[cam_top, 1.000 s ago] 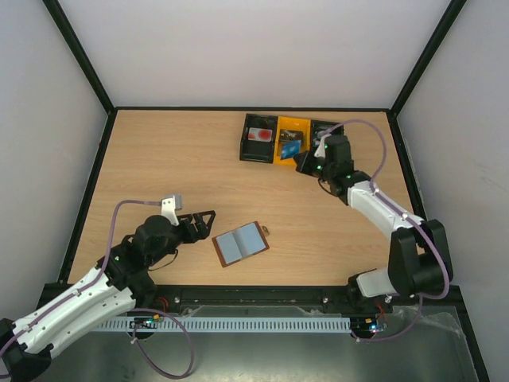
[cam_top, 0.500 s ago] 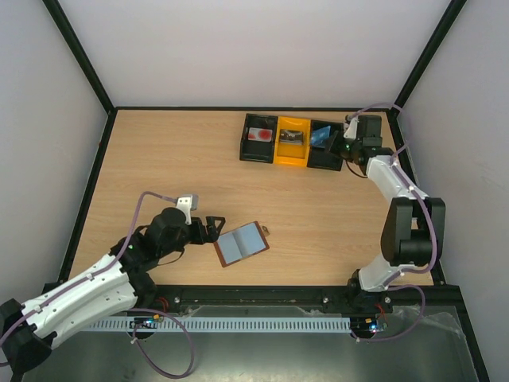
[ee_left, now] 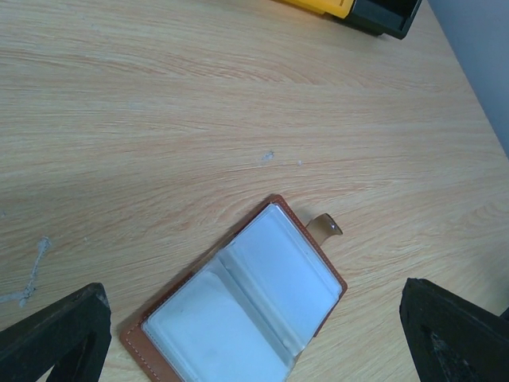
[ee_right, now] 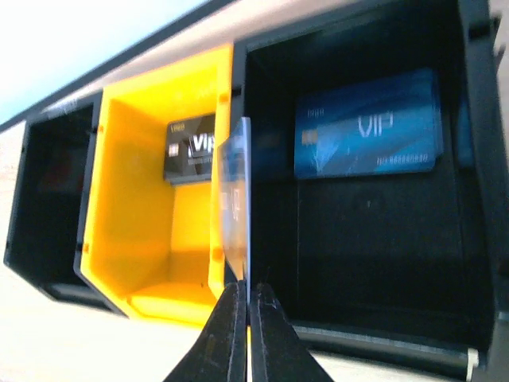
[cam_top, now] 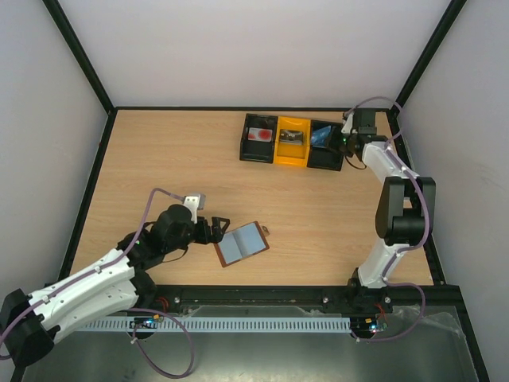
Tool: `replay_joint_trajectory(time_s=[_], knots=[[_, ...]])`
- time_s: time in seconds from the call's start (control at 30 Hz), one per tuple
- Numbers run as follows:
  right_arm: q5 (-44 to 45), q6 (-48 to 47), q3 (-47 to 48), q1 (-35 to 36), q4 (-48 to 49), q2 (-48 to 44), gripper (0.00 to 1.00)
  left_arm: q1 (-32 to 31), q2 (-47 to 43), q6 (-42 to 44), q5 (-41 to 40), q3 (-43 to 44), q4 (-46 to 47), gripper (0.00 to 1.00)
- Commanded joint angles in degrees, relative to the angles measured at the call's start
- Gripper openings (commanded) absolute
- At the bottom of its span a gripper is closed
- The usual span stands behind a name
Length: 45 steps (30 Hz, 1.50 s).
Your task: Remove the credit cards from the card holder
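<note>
Right gripper: jaws pinched tight on 1 thin card; it sits at the upper right of the top view, by the right end of the tray.
Held card: seen edge-on in the right wrist view, upright, pale bluish and half see-through with faint print. It stands over the wall between the yellow compartment and the right black one (which side it is over I cannot tell).
Left gripper: jaws spread wide with nothing in them, lower left of centre in the top view, just beside the card holder's left edge; whether it touches, cannot tell.
Card holder: 1 brown leather booklet, lying open and flat on the table. 2 pale blue-grey clear sleeves face up, and a small snap tab sticks out at its right edge. It lies at the bottom centre of the left wrist view, between the 2 dark fingers.
Tray layout: 1 tray with 3 compartments in a row (black, yellow, black), upper centre-right of the top view, well apart from the card holder.
Left black compartment: 1 red-and-white card.
Yellow compartment: 1 dark card lettered "VIP".
Right black compartment: 1 blue card, also lettered "VIP".
Cards in view: 4, with 1 held and 3 in the tray.
</note>
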Motion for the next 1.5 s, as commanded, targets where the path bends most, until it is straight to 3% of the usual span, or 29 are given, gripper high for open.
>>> replay_joint_trajectory(time_s=[0.0, 0.23, 0.77, 1.03, 1.3, 1.47], knots=[[4.67, -1.76, 6.1, -0.06, -4.07, 2.01, 0.02, 0.61, 2.07, 2.11, 1.78, 0.11, 2.2, 1.0], [5.68, -2.03, 9.28, -0.06, -4.53, 4.2, 0.02, 1.02, 5.97, 2.68, 3.84, 1.69, 0.81, 1.0], [-0.69, -0.71, 17.04, -0.74, -4.49, 15.41, 0.02, 1.11, 5.83, 0.51, 5.75, 2.81, 2.45, 1.0], [0.13, -0.01, 20.15, -0.78, -3.59, 20.31, 0.04, 1.11, 5.42, -0.23, 6.62, 2.69, 1.95, 1.0], [5.52, 0.65, 24.63, -0.76, -6.4, 23.69, 0.12, 1.11, 5.62, -1.07, 6.63, 2.5, 2.49, 1.0], [8.59, 2.15, 26.59, -0.77, -7.91, 23.27, 0.24, 1.11, 6.5, -1.74, 7.11, 2.39, 2.97, 1.0]])
